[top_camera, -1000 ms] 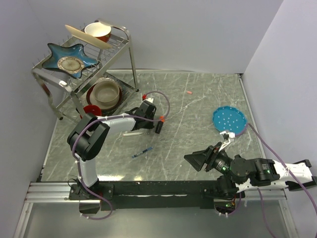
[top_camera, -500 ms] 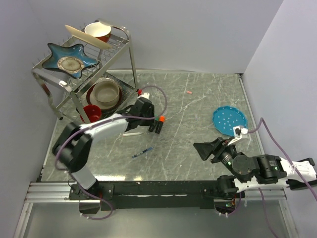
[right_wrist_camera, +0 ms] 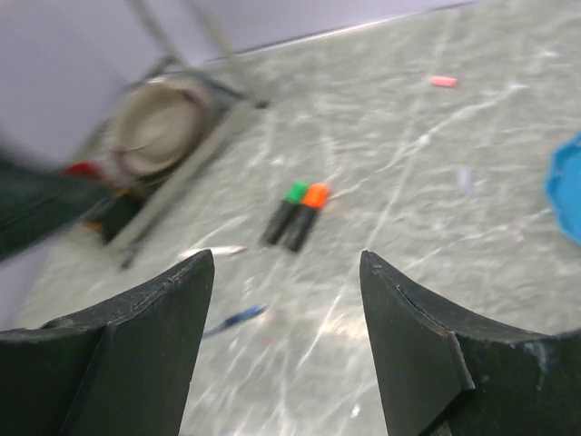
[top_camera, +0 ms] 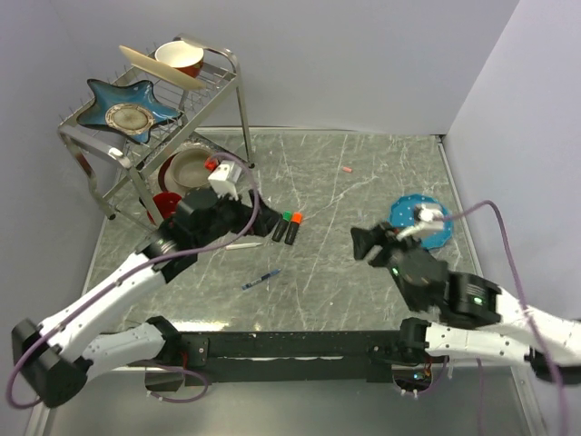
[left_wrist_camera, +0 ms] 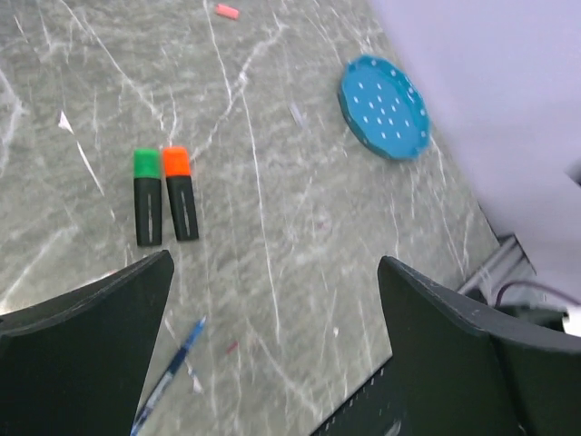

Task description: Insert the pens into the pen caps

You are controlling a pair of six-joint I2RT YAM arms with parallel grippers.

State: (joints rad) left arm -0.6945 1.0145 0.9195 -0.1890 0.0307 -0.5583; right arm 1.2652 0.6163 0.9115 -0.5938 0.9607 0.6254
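Observation:
Two black highlighter pens lie side by side mid-table, one with the green cap (top_camera: 285, 216) (left_wrist_camera: 146, 163) on it, the other with the orange cap (top_camera: 298, 218) (left_wrist_camera: 176, 161) on it. The blue ballpoint (top_camera: 261, 279) (left_wrist_camera: 168, 377) lies nearer the arms. A white-pink pen (top_camera: 241, 244) (right_wrist_camera: 211, 252) lies left of the markers. The pale pink cap (top_camera: 346, 169) (left_wrist_camera: 227, 11) sits alone far back. My left gripper (top_camera: 243, 218) (left_wrist_camera: 277, 272) hangs open and empty above the table, left of the markers. Right of them, my right gripper (top_camera: 368, 245) (right_wrist_camera: 286, 259) is open and empty, raised.
A metal dish rack (top_camera: 231, 73) with bowls and a star plate stands at the back left, with a beige bowl (right_wrist_camera: 150, 132) on its lower shelf. A blue perforated plate (top_camera: 427, 227) (left_wrist_camera: 383, 107) lies at the right, partly behind my right arm.
My left gripper opened, left the green-capped marker beside the orange-capped one, and drew back left and upward. My right arm rose and swung toward the table's middle.

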